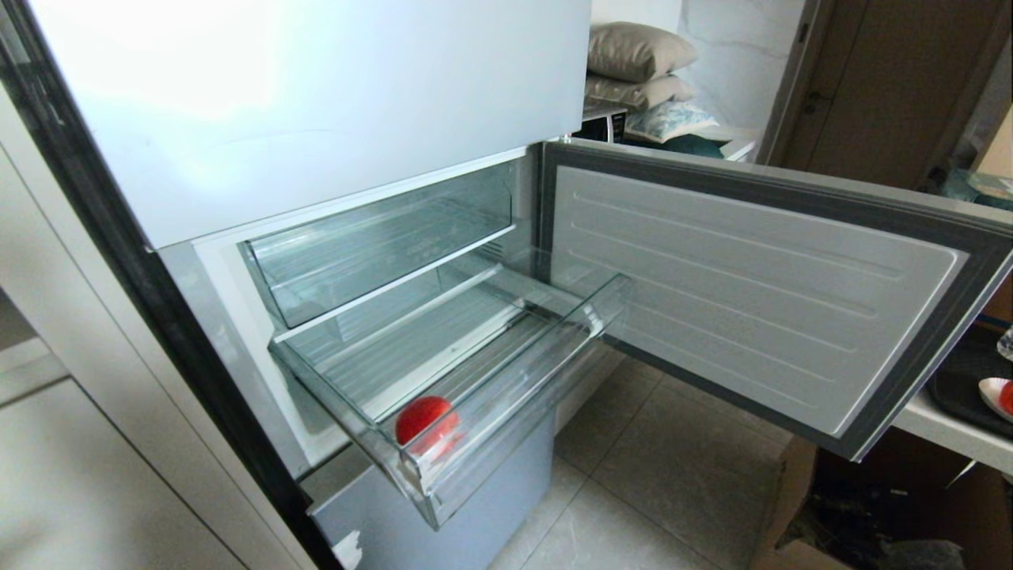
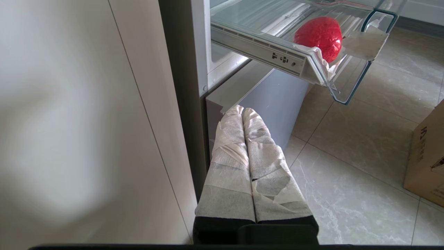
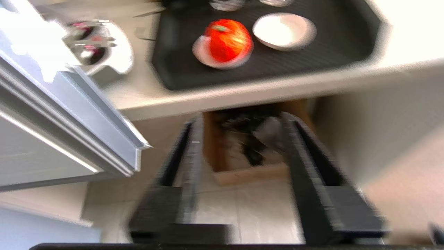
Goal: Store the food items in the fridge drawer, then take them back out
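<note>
So far the task stands at about the middle of the storing part, as I judge it. Nearest, low beside the fridge and under the drawer, the left claw [image 2: 242,113] hangs parked with its two taped fingers pressed together and holding nothing. Above it the fridge drawer [image 1: 506,412] is pulled out, and one red food item [image 1: 426,422] already lies in its near left corner, against the clear front lip. No other food shows in the drawer, so one piece is stored. The fridge door [image 1: 760,293] stands wide open to the right.

Farther to the right, the right claw [image 3: 242,121] is in the air below the edge of the counter [image 3: 263,93], with its two fingers spread apart and nothing between them. It points toward a black tray [image 3: 347,38] on this counter. There the orange-red food item [image 3: 228,40] sits on a small white saucer [image 3: 199,55], and an empty white saucer [image 3: 284,30] stands just beside it. The claw is well apart from the fruit.

What is left, in my judgement: to grasp this second fruit, to bring it into the drawer, and afterwards to take both pieces out again.
</note>
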You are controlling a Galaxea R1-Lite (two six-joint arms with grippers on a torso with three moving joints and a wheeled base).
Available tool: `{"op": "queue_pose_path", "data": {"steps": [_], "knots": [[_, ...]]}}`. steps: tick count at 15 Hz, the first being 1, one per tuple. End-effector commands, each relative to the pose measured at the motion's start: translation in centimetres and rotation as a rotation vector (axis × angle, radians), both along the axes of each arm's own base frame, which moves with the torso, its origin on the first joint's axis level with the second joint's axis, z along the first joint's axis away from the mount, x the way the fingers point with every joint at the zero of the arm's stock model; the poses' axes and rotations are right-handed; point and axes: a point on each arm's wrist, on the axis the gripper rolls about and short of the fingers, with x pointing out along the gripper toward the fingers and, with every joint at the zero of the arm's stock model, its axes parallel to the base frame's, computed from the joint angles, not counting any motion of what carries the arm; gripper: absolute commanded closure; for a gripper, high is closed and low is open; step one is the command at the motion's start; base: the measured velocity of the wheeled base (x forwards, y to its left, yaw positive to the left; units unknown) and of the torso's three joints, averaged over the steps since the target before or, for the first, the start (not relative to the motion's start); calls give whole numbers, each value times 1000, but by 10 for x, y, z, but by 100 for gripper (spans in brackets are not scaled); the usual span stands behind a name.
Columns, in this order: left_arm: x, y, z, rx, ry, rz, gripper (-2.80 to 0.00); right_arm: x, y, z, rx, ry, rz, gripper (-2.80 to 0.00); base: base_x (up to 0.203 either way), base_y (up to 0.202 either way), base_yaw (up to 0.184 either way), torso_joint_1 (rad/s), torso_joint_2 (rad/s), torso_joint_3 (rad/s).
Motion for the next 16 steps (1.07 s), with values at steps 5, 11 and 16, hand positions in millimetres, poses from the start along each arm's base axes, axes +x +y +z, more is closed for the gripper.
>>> {"op": "queue_pose_path", "data": {"steps": [5,11,16], "knots": [[0,0,0,0,0,0,0,59,-63,-23,74,72,202,-280,0,0,0,0,0,0],[0,0,0,0,2,0,0,126,-122,-58,-8,103,212,-280,0,0,0,0,0,0],[0,0,0,0,0,0,0,154,-149,-71,-63,94,214,-280,0,0,0,0,0,0]]}}
